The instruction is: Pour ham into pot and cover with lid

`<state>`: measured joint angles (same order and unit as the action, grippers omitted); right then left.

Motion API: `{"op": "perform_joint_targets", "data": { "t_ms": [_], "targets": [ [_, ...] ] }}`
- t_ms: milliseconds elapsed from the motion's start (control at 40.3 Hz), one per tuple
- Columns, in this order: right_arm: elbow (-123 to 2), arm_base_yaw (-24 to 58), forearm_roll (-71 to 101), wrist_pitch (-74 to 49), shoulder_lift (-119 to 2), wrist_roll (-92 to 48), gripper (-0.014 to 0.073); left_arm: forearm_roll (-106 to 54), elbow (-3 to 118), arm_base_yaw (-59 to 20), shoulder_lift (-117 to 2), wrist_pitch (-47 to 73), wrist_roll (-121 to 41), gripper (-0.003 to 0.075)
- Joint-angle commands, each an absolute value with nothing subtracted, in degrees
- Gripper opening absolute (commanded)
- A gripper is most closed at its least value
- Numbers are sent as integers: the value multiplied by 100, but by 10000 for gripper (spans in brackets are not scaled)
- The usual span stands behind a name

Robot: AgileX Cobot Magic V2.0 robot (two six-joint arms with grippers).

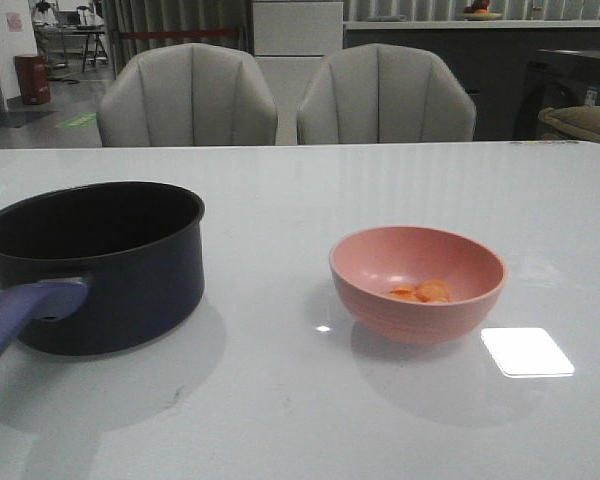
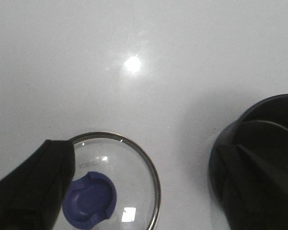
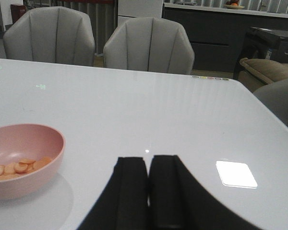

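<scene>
Ham [image 1: 421,291] lies as a small heap of thin orange slices in the bottom of one pink bowl [image 1: 417,282], which stands on the white table [image 1: 280,400] right of centre in the front view. The right wrist view shows at least six slices, though an exact count cannot be told. One dark pot [image 1: 100,262] stands well apart to the left of the bowl, its inside dark, its blue-purple handle [image 1: 20,315] pointing toward the near left edge. One glass lid [image 2: 127,191] with a metal rim and a blue knob [image 2: 90,200] lies flat on the table, seen only in the left wrist view, beside the pot.

The left gripper [image 2: 149,191] hangs over the lid with its fingers [image 2: 36,189] spread wide, one over the lid's edge and the other over the pot's side, grasping nothing. The right gripper [image 3: 149,191] is held well above bare table to the right of the bowl, its two fingers [image 3: 129,191] pressed together on nothing.

Two grey chairs [image 1: 188,95] stand side by side behind the far table edge. A bright square reflection [image 1: 527,352] sits on the table near the bowl.
</scene>
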<state>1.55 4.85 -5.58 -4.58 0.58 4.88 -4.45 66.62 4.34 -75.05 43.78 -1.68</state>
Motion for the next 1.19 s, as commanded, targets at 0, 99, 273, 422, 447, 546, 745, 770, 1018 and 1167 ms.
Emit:
{"op": "perform_joint_targets", "data": {
  "t_ms": [0, 99, 273, 422, 447, 546, 745, 770, 1018, 1167],
  "targets": [
    [123, 487, -610, 44, 177, 447, 150, -427, 6528, 157, -6898, 3847, -178, 607],
    [123, 487, -610, 44, 177, 447, 150, -420, 6053, -193, -6287, 3599, -178, 607],
    [123, 487, -610, 44, 177, 447, 150, -420, 5060, -620, -5074, 2871, -178, 607],
    [123, 487, -610, 44, 177, 447, 150, -479, 4343, -758, -3908, 2527, -178, 606],
    [123, 487, -610, 44, 177, 447, 150, -483, 4265, -789, -3682, 2527, -178, 607],
    [123, 487, -610, 44, 177, 447, 150, -483, 3871, -814, -2914, 2527, -178, 607],
    [123, 487, -610, 44, 171, 447, 150, -483, 3034, -854, -1551, 2537, -178, 606],
    [123, 487, -610, 44, 171, 447, 150, -483, 2914, -854, -1386, 2537, -178, 606],
    [123, 487, -610, 44, 171, 447, 150, -704, 2149, -899, -428, 2324, -178, 606],
    [123, 487, -610, 44, 171, 447, 150, -704, 2110, -1014, -366, 2228, -178, 606]
  ]
}}
